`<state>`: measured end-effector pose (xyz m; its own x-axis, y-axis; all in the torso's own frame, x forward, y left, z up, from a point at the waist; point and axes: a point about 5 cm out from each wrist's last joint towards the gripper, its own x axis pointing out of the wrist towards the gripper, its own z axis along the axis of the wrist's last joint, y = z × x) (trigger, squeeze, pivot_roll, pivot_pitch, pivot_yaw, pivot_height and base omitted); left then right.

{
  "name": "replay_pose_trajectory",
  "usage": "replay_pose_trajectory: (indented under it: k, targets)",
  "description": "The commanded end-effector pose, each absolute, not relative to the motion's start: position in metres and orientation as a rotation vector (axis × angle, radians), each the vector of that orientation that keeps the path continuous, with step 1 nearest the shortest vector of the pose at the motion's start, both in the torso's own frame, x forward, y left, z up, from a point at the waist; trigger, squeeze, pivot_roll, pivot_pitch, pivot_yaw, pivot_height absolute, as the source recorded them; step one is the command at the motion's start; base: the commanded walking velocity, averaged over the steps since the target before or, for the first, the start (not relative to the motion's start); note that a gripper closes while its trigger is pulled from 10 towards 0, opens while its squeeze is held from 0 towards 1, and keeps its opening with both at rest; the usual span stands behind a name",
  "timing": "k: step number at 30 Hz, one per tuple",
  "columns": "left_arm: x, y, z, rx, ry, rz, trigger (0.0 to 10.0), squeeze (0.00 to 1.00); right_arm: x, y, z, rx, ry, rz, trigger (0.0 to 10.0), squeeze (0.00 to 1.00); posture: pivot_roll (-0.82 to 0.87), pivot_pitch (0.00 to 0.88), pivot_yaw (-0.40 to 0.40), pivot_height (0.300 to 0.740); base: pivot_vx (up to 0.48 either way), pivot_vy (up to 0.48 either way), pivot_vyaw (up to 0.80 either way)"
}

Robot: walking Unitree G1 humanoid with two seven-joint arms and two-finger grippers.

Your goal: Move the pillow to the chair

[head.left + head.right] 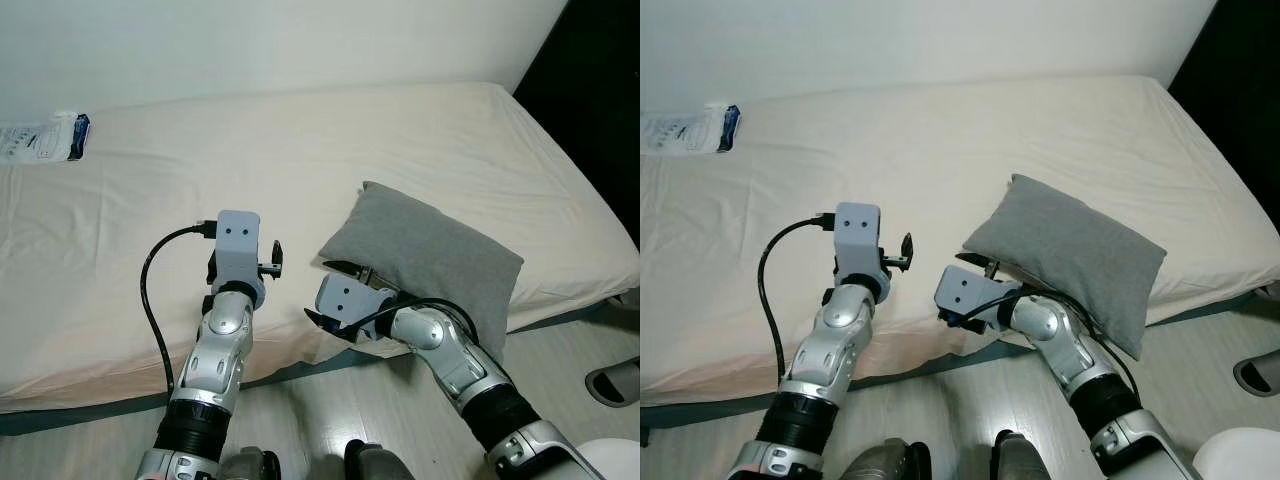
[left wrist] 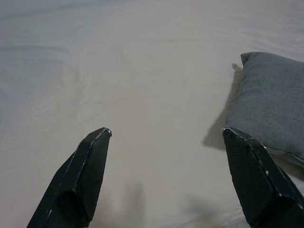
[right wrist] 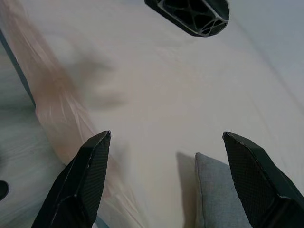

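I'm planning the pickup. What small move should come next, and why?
Probably ease the right end effector forward onto the grey pillow's near corner. Its fingers are open, with the pillow lying on the bed just ahead and nothing gripped yet. The left end effector is also open beside it.

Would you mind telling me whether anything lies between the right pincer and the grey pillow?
Nothing visible does. The right pincer is open at the near corner of the grey pillow, with only bare bed sheet between them.

No text can be read anywhere here.
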<state>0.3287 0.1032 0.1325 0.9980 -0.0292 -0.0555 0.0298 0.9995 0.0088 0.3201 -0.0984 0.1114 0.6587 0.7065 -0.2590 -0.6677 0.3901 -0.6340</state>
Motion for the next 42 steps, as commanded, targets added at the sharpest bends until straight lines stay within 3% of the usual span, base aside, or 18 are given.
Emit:
replay_pose_trajectory:
  k: [1,33,42]
  targets:
    - [0.325,0.102,0.127,0.002,0.069,-0.033,10.0,0.0,0.316,-0.099,0.109,-0.765,-0.061,0.878,10.0,0.0,-0.07,0.213,-0.004,0.74,0.0,0.0,0.0]
    - [0.329,0.103,0.131,0.002,0.061,-0.023,10.0,0.0,0.317,-0.103,0.11,-0.774,-0.063,0.875,10.0,0.0,-0.06,0.227,-0.012,0.74,0.0,0.0,0.0]
    - [0.331,0.114,0.127,0.013,0.068,-0.005,10.0,0.0,0.316,-0.105,0.109,-0.775,-0.064,0.878,10.0,0.0,-0.11,0.229,-0.013,0.74,0.0,0.0,0.0]
